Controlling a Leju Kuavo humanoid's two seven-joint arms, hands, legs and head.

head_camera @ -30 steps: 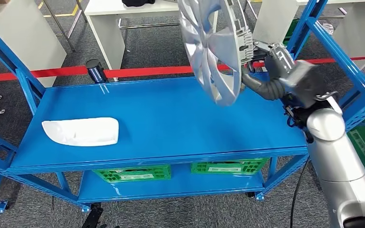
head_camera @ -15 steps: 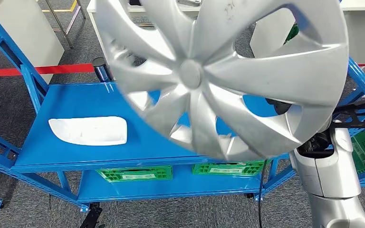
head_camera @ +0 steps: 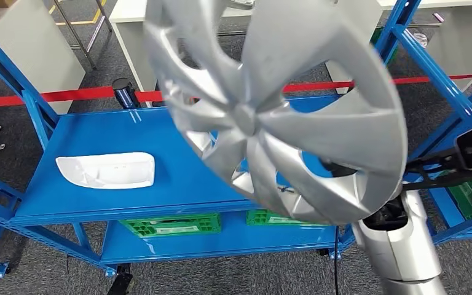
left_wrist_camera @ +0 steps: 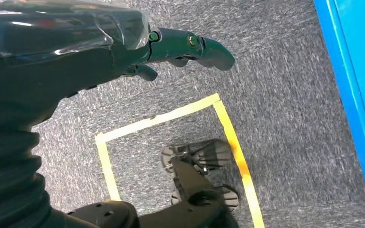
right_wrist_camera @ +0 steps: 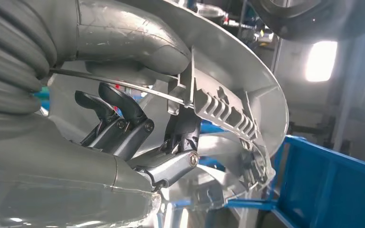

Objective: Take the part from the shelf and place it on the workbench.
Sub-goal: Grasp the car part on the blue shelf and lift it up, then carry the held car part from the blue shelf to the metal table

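A large silver wheel cover (head_camera: 270, 104) hangs close in front of my head camera, face toward me and tilted, hiding much of the blue shelf top (head_camera: 178, 141). In the right wrist view my right hand (right_wrist_camera: 138, 128) grips the wheel cover (right_wrist_camera: 237, 71) at its rim, thumb over the edge and dark fingers (right_wrist_camera: 119, 107) behind it. The silver right forearm (head_camera: 399, 246) rises from the lower right. My left hand (left_wrist_camera: 171, 45) hangs over grey carpet with its fingers stretched out and nothing in them.
A white moulded part (head_camera: 106, 170) lies on the left of the shelf top. Green crates (head_camera: 172, 224) sit on the lower shelf. Behind the shelf run a red barrier tape (head_camera: 67, 94) and white tables (head_camera: 129, 37). Blue uprights (head_camera: 430, 55) stand at the right.
The wheel cover swung from edge-on at the upper right to face-on near the camera, then drifted a little lower and tilted. My right arm has dropped lower in the picture.
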